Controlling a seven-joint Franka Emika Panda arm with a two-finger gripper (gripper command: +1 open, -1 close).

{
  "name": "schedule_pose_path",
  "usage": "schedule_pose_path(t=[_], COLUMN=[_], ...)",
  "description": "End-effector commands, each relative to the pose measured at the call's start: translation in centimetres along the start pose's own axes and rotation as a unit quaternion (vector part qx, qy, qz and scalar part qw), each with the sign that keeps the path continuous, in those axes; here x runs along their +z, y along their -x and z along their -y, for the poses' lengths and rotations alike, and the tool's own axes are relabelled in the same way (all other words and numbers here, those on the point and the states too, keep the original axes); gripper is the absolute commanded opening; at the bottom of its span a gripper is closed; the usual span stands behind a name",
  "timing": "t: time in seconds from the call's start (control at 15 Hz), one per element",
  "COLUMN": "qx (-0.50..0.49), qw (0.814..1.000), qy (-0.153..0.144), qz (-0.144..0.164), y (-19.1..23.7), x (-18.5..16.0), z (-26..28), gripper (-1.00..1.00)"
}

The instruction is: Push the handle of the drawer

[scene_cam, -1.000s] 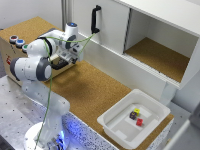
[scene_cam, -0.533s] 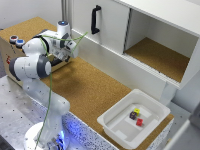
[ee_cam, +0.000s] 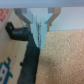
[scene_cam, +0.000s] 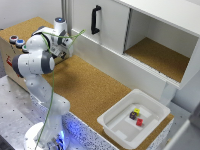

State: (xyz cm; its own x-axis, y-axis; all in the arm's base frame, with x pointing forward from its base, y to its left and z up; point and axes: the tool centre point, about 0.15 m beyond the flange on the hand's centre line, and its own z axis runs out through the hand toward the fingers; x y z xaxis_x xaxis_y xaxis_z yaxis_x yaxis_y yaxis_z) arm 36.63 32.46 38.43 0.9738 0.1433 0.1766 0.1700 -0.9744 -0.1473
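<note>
In the exterior view the tan box (scene_cam: 11, 54) with coloured round buttons (scene_cam: 16, 40) stands at the exterior view's left. My arm covers most of the drawer front there. My gripper (scene_cam: 61, 48) is low beside the box. In the wrist view the black bar handle (ee_cam: 23, 34) runs along the tan wooden drawer front (ee_cam: 9, 56). My gripper (ee_cam: 39, 39) is shut, its white fingers (ee_cam: 35, 26) pressed together with nothing between them. The tips rest against the handle bar.
A large white cabinet (scene_cam: 150, 35) with an upright black door handle (scene_cam: 95, 20) stands at the back, its door open onto a cork floor. A white tray (scene_cam: 114, 120) with small coloured blocks (scene_cam: 136, 116) sits at the front right. Cork surface (scene_cam: 90, 85) spreads between them.
My gripper has moved toward the exterior view's left, closing in on the tan box front. The drawer has moved in too. Nothing else has shifted.
</note>
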Motion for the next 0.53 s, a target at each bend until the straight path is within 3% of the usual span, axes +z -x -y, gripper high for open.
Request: schedule_pose_path(t=[0.0,0.13,0.47], qx=[-0.052,-0.07,-0.069], qw=[0.997,0.995,0.995], qy=[0.055,0.067,0.065], qz=[-0.008,-0.009,-0.009], y=[1.8,1.9,1.9], x=[-10.6,-12.2,-12.4], z=[-0.5,-0.5,-0.6], gripper=[1.0,1.0,1.0])
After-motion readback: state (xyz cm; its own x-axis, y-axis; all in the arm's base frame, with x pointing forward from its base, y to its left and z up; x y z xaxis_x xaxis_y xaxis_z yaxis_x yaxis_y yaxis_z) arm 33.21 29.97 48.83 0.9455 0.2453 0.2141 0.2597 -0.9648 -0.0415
